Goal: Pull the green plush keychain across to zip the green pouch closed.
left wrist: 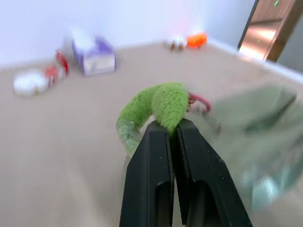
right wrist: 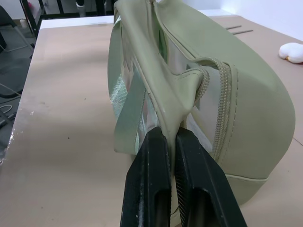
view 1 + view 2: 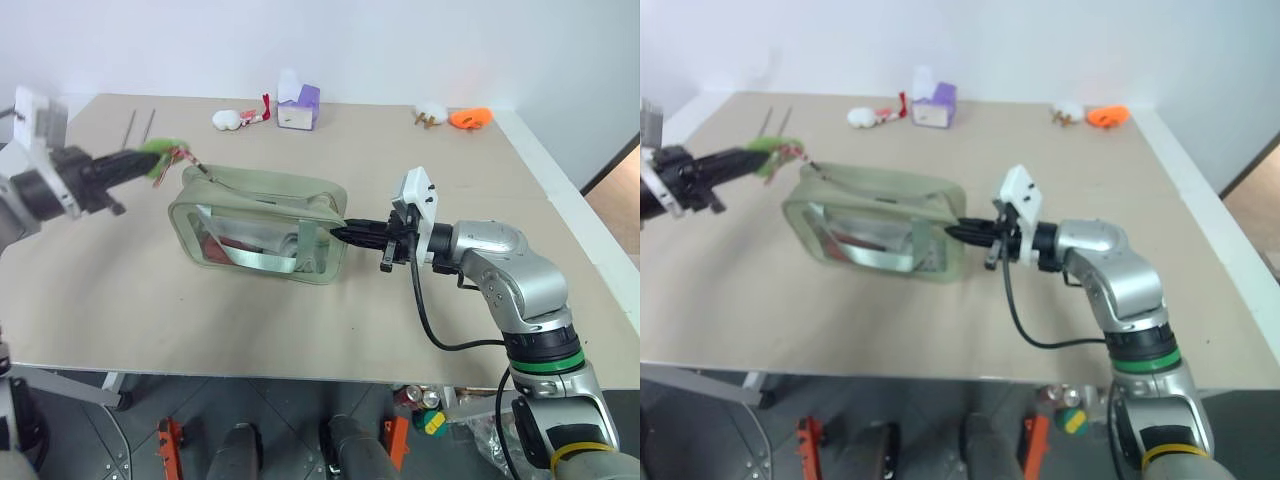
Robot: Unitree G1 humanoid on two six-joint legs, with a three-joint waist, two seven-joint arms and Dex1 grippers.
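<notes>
I am pinching the green plush keychain [image 1: 163,105] in my left gripper [image 1: 171,127], jaws clamped narrow on its fuzz, off one end of the green pouch [image 3: 262,225]. My right gripper [image 2: 171,137] is squeezing the opposite end's tab. The pouch is lying lengthwise between my grippers on the tan table [image 3: 400,150], white wall beyond.

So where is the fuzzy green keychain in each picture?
Left eye view: the green plush keychain is upper left, at the left gripper's tip, off the green pouch's far corner.
Right eye view: upper left.
Left wrist view: centre, pinched in the shut jaws.
Right wrist view: not seen.
Shared landmark: the purple-and-white box.
</notes>
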